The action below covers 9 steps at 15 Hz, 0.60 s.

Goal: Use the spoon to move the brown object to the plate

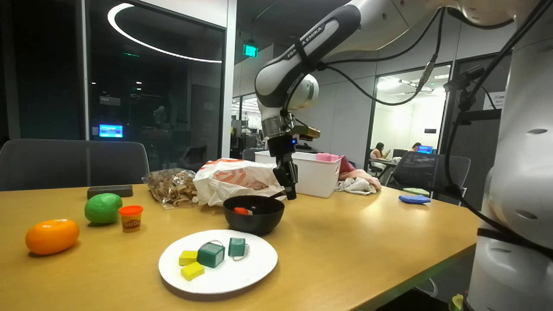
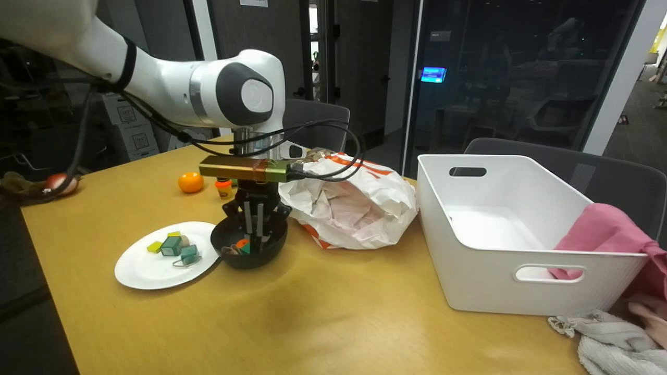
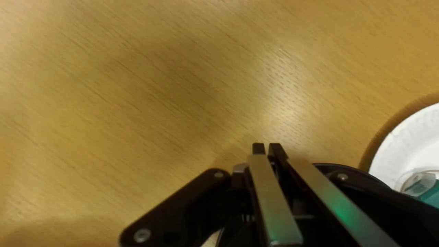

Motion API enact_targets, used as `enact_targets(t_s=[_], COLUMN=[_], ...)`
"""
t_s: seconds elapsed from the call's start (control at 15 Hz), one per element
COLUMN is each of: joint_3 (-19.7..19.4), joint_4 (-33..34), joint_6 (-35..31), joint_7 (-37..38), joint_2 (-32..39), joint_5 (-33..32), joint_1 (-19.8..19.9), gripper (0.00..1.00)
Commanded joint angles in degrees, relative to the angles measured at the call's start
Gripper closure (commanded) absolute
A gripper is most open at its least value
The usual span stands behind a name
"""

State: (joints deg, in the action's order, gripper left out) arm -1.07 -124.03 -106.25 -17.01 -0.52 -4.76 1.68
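I have the claw (image 3: 267, 148) low at the rim of the black bowl (image 1: 255, 224), its two fingers pinched to a thin gap on the handle end of the spoon (image 1: 278, 195); the dark handle slants up over the rim, and the spoon's head is hidden from me. Down in the bowl, in an exterior view, I make out a small brown object (image 2: 228, 251) beside a red-orange piece (image 2: 242, 243) and a teal piece (image 2: 245, 249), all too small on my screen to name more closely. The bowl stands well in from the edges of the desk (image 2: 333, 317). Just beside it, toward the desk's left edge in that view, lies the flat white plate (image 2: 138, 265), carrying two teal cubes (image 1: 211, 255) and two yellow blocks (image 1: 192, 271). In my wrist view the plate's rim and part of one cube show at the right. Near the back edge, in an exterior view, I see a black oblong block (image 1: 110, 191), a clear bag of tan strips (image 1: 172, 188), a white bag with orange print (image 1: 237, 181) and a white plastic bin (image 1: 315, 179). Farther in from that edge are a round green thing (image 1: 103, 208), a Play-Doh tub (image 1: 131, 220) with an orange lid, and a glossy orange fruit-like thing (image 1: 52, 236). In an exterior view a pink cloth (image 2: 604, 229) hangs over one end of the bin.
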Motion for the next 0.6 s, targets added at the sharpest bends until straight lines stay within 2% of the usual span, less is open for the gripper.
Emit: enact_targets(t_s=[0.0,0.33,0.53], joint_3=[0.5,0.5,0.2], joint_4=[-0.8,0.1,1.0], joint_6=[-2.0,1.1,4.1], joint_7=[2.0,-0.3,-3.2], joint_2=[0.2,1.0,1.4], joint_5=[-4.3,-1.3,3.0], joint_1=[-0.7,-0.5,-0.2], gripper=[0.91,0.92,0.91])
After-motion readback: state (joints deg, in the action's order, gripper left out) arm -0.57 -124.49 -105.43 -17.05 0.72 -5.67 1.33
